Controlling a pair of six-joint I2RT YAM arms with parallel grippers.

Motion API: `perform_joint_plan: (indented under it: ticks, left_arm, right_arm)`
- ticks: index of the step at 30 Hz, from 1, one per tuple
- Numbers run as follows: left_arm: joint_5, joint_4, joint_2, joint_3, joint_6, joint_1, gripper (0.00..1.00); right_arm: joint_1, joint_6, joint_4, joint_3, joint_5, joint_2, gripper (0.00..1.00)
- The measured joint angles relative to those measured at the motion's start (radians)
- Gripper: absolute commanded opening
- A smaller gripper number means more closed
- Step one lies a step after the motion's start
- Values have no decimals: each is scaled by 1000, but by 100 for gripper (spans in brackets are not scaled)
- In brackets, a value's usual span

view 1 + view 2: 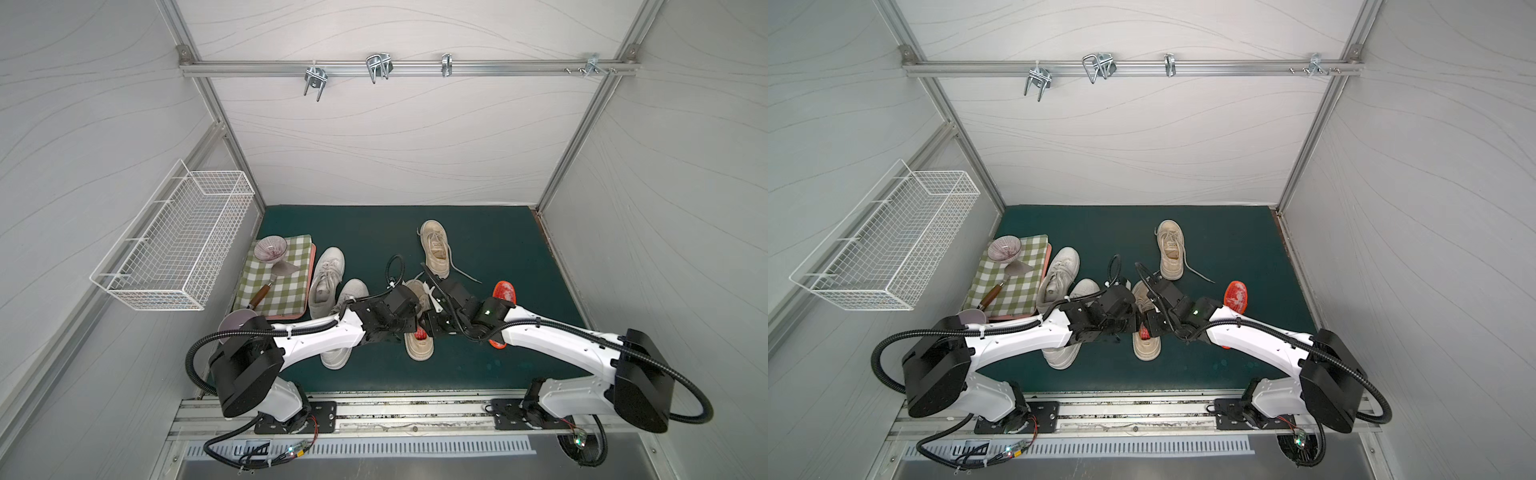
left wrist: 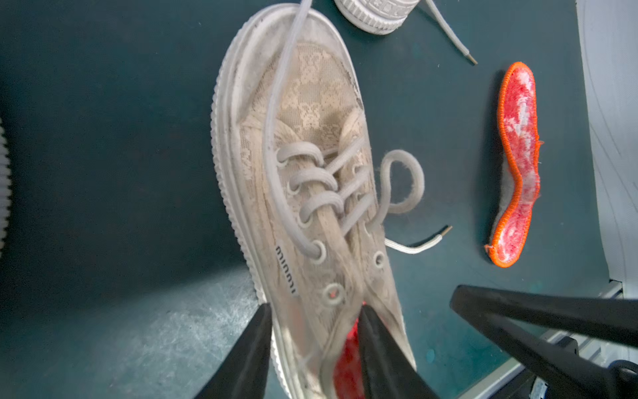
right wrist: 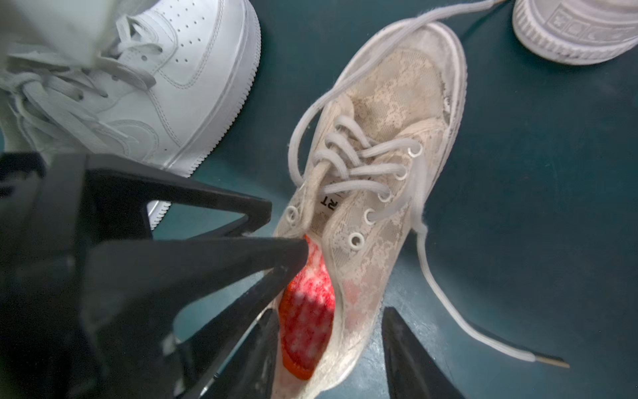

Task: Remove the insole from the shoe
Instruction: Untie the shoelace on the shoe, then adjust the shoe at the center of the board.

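Right, eyes on the red-and-white insole (image 3: 307,311). It sits down inside the beige sneaker (image 3: 390,114), and its orange-stitched heel end shows through the opening. In both top views only a flash of red shows between the two wrists. The sneaker lies mid-way across the dark green bench (image 1: 498,249), toe pointing away from the robot, laces loose.

Left pincer (image 2: 314,309): jaws partly apart, astride one side wall of the sneaker. One finger is outside by the sole rim. The other is down in the opening, with its tip right by the insole. Whether it is squeezing that wall, I cannot tell.

Right pincer (image 3: 328,312): jaws well apart, one finger on either side of the heel end. A sliver of green shows between one finger and the sneaker's side, so it grips nothing.

Moving outward, a loose insole (image 1: 504,293) in the same colours lies on the bench, partly under the right arm. A second beige sneaker (image 1: 434,249) sits farther back, its lace trailing. A pair of white sneakers (image 1: 328,274) lies partly under the left arm. Beside those is a green-checked cloth (image 1: 286,291) carrying a ribbed bowl (image 1: 270,248) and a wooden-handled spatula (image 1: 259,296). A white wire basket (image 1: 174,245) hangs on the left wall.
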Motion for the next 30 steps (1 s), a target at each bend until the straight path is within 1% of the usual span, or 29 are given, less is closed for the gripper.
perform_joint_plan:
  ticks: [2,7,12,14,16,18,23,27,30]
  left_arm:
    - [1,2,3,2,0,5,41]
    - [3,5,13,3,-2,11,34]
    - [5,9,25,3,-4,13,25]
    - [7,17,25,3,-7,13,20]
    - [13,26,25,3,-10,14,16]
    - [18,29,25,2,-11,15,12]
    - [25,48,25,-11,-21,19,4]
    - [25,60,25,-13,-25,21,1]
    - [24,64,24,-16,-27,23,0]
  right_arm:
    - [5,3,4,0,2,7,51]
    - [9,18,24,-1,8,33,51]
    - [11,23,38,-1,27,90,51]
    - [11,23,41,-1,36,108,49]
    - [11,25,42,0,50,121,46]
    - [11,28,43,0,65,127,38]
    - [11,31,42,36,98,153,23]
    - [11,37,38,65,129,174,17]
    - [11,46,35,66,146,175,13]
